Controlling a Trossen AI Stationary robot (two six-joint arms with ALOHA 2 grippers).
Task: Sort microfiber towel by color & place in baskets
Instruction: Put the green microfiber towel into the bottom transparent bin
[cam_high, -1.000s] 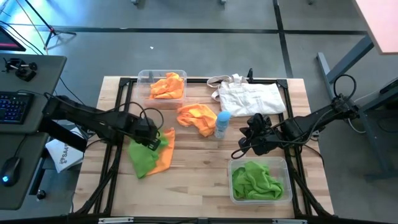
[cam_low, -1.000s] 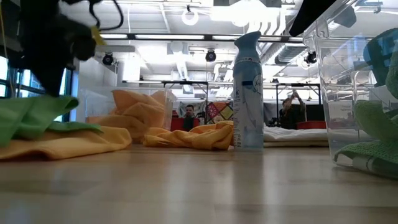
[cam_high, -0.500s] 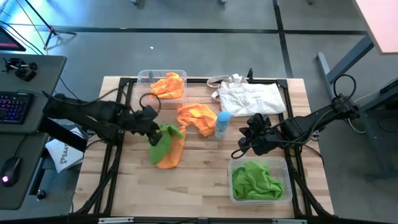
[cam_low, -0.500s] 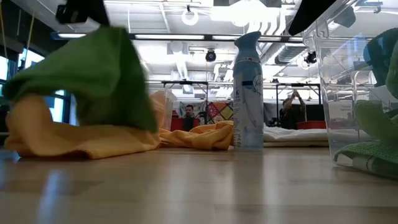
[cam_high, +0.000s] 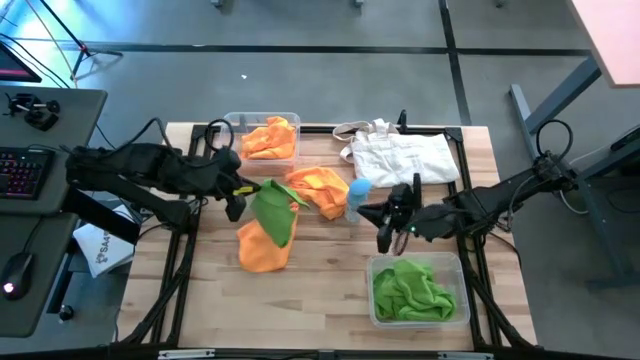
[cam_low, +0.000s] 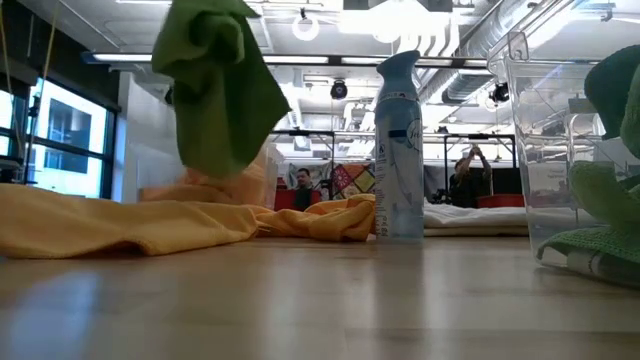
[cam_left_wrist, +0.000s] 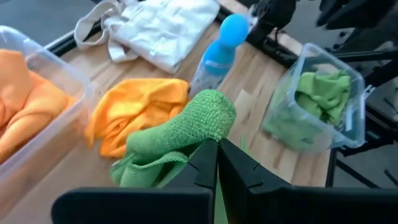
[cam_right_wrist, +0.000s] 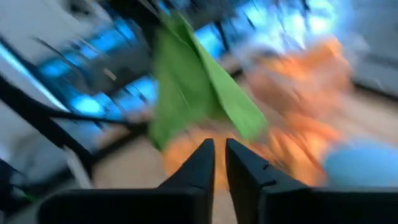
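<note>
Green towel hangs lifted off the table, pinched in the closed left gripper; in the left wrist view its fingers are clamped together on the cloth. Taking the blue bottle as landmark: the towel hangs to its left, above an orange towel lying flat on the wood. A second earlier the green one lay draped over that orange one; it is now clear of it, so the two colours are separated and, by judgement, the green one is ready to travel to its bin. A second orange towel lies just left of the bottle. The orange bin stands farther left and back, holding orange cloth. The green bin sits to the bottle's front right, with green cloth inside. The right gripper hovers just right of the bottle, its fingers a narrow gap apart and holding nothing; it has risen and shifted slightly toward the bottle. A white tote lies behind the bottle. The table is pale wood on a black frame. Beyond it lies a lit workshop with ceiling ducts, where people show far off.
</note>
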